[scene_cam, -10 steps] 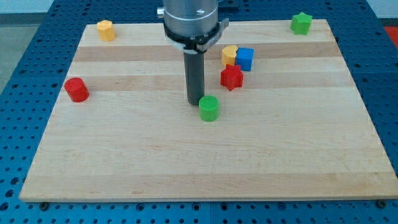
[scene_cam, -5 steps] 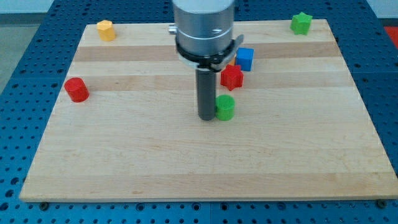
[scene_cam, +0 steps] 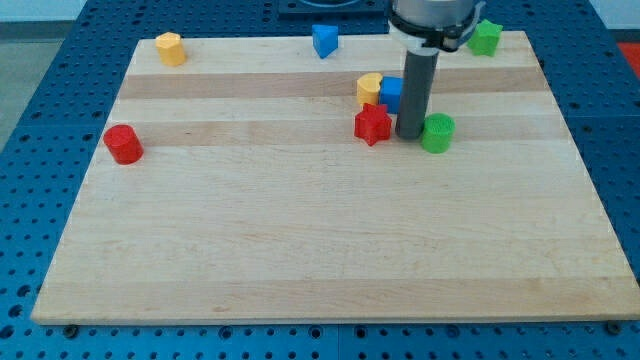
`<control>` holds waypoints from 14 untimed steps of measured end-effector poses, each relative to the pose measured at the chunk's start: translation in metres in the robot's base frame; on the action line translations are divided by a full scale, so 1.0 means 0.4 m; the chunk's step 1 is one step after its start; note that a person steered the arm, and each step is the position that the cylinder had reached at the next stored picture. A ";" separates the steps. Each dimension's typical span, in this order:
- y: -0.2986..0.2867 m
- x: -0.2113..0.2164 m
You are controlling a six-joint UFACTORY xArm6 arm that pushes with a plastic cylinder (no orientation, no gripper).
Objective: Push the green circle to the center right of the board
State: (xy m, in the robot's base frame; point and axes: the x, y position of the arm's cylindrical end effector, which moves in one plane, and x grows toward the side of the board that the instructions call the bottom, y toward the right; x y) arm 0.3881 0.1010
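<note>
The green circle (scene_cam: 437, 133) is found right of the board's middle, a little above the mid-height, and my tip (scene_cam: 409, 135) is placed against its left side, touching or nearly touching it. No jaws are present on this rig: the arm ends in a plain rod, so nothing is held, and the block can only be pushed.

The step in hand is judged to be the push toward the view's right. For a good result, the tip should be kept behind the centre of the block's left face, because a round block is easily rolled off to one side if it is struck off-centre. A slight correction toward the view's bottom is probably needed, so that the centre right is reached. The red star (scene_cam: 372, 125) just left of the rod, and the blue cube (scene_cam: 391, 93) and yellow block (scene_cam: 369, 89) behind it, should not be disturbed.

The wooden board (scene_cam: 300, 250) is pale, smooth and striped, and much free space is seen to the right of the green circle. It is laid on a blue perforated table (scene_cam: 30, 200)
</note>
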 end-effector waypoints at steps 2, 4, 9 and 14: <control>0.129 0.027; 0.044 0.150; 0.172 0.097; 0.216 0.023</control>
State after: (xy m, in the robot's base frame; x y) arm 0.3974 0.1872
